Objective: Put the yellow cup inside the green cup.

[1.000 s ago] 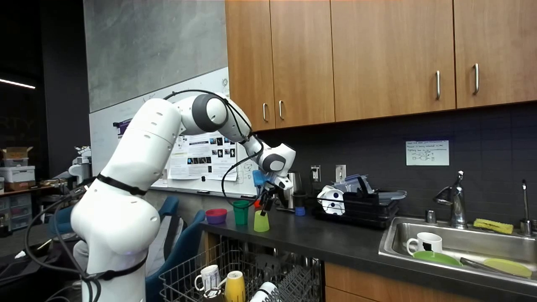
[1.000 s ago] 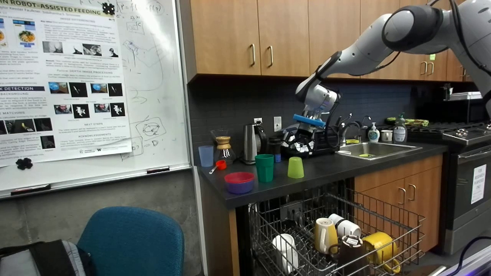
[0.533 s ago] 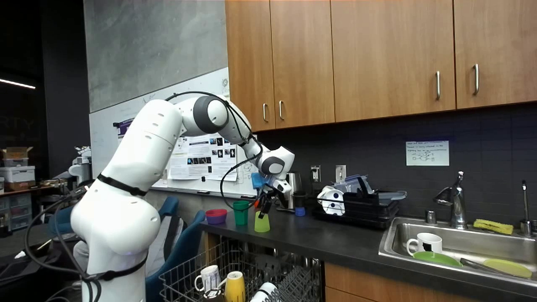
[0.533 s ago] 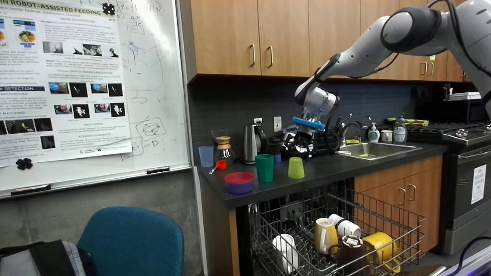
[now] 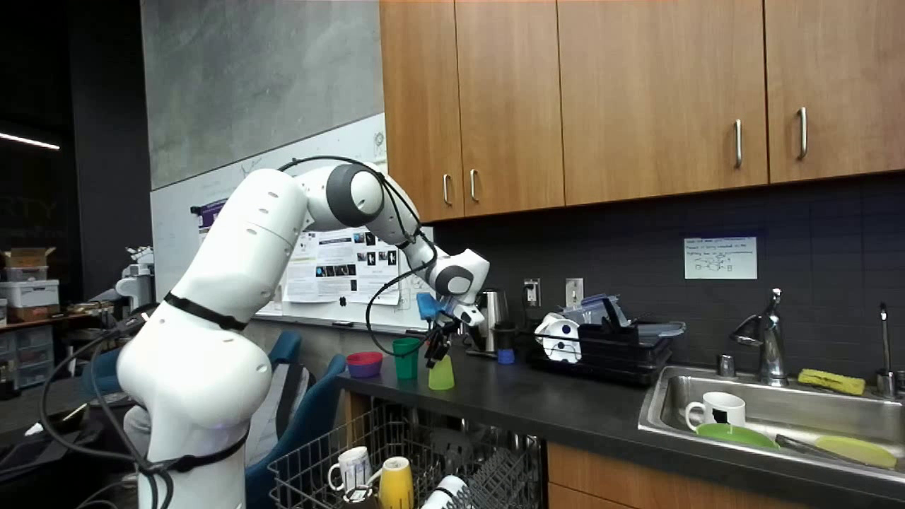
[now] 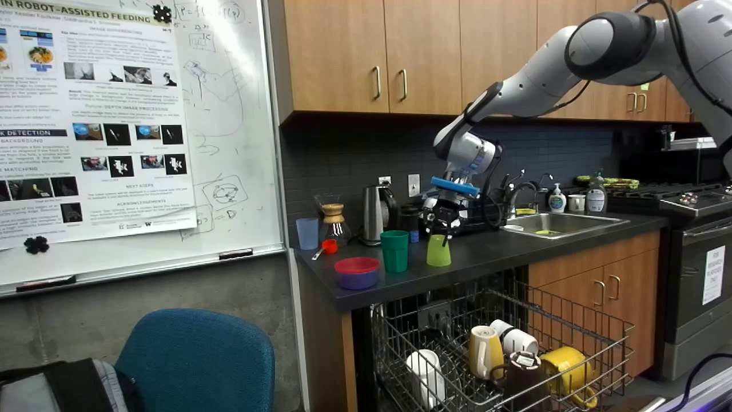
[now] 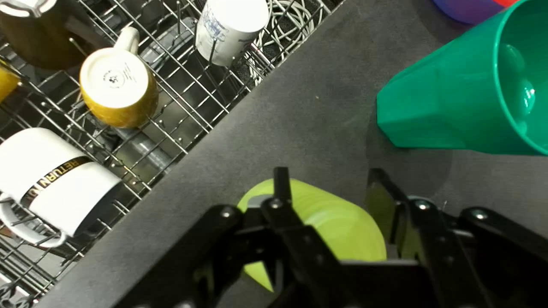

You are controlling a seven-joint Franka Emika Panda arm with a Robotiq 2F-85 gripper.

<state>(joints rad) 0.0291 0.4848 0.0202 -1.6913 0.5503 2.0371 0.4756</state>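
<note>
Yellow cup (image 7: 346, 226) — upside-dn on counter (image 7: 308, 119), btwn jaws, gripper (image 7: 329, 187) closing on it

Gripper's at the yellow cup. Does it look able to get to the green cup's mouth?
Probably yes, after a lift: the green cup stands upright, mouth open, close by, and is taller than the yellow cup that the gripper straddles. In the wrist view, only counter shows between gripper and green cup.
</note>
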